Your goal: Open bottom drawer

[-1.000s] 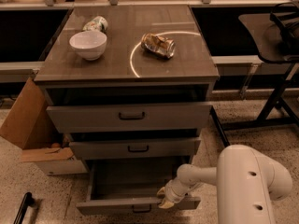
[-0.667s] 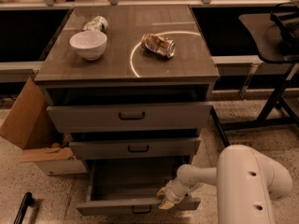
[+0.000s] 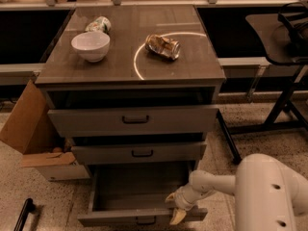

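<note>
**Bottom drawer out, gripper opening**

Change in the last second: the gripper has opened wide and the arm has shifted a little. The bottom drawer (image 3: pixel 110 218) stands pulled well clear of the desk's (image 3: pixel 192 66) front edge, with its bare floor in view, as it did a second ago. Its front panel is at the same spot or a hair further out, too little to be sure. The gripper (image 3: pixel 177 207) is still at the top edge of that panel, toward the desk's front right corner and right of the small dark handle (image 3: pixel 146 220). It has drifted only slightly. Spread or pinching the panel: spread. The white arm (image 3: pixel 269 196) reaches in from the right as before.

Meaning for the task: judged from how far the drawer sticks out, the opening looks done or on its last bit of travel. The stall fits an end of stroke. What is left is probably to back away without nudging the panel shut.

Unchanged against the earlier frame:
- The middle drawer (image 3: pixel 139 153) and top drawer (image 3: pixel 134 120) are each a little proud of the front edge.
- The white bowl (image 3: pixel 90 45) sits near the top's left edge.
- The crushed can (image 3: pixel 163 46) lies mid-top, toward the right edge.
- The cardboard box (image 3: pixel 29 124) is on the floor off the left edge.
</note>
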`<state>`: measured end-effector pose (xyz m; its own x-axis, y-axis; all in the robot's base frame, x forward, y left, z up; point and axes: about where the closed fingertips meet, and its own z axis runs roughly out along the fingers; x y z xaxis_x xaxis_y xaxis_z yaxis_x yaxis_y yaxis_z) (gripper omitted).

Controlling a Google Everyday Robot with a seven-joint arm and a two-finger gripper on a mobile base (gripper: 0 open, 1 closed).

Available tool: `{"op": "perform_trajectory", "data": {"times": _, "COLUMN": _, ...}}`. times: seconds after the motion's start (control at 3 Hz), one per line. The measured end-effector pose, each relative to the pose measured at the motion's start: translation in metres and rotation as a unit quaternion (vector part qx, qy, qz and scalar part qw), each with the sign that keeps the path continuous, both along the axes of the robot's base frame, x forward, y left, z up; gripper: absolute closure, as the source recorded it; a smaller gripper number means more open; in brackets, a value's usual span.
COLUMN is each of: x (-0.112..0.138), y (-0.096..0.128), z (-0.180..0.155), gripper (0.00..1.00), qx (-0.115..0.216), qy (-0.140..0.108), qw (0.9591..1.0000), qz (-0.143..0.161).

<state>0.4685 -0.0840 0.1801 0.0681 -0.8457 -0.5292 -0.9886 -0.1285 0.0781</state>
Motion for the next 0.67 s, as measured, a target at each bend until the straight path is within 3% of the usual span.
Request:
{"op": "perform_trajectory", "data": {"times": 0.33, "x": -0.001, "y": -0.04, "z": 0.041, "gripper": 0.0, "qx": 0.027, "qy": -0.057, "qw": 0.998, "qz": 0.0}}
{"op": "perform_trajectory", "data": {"times": 0.67, "x": -0.003, "y": -0.085, "z": 0.065, "gripper": 0.0, "qx": 0.047, "qy": -0.089, "qw": 0.9946, "qz": -0.024}}
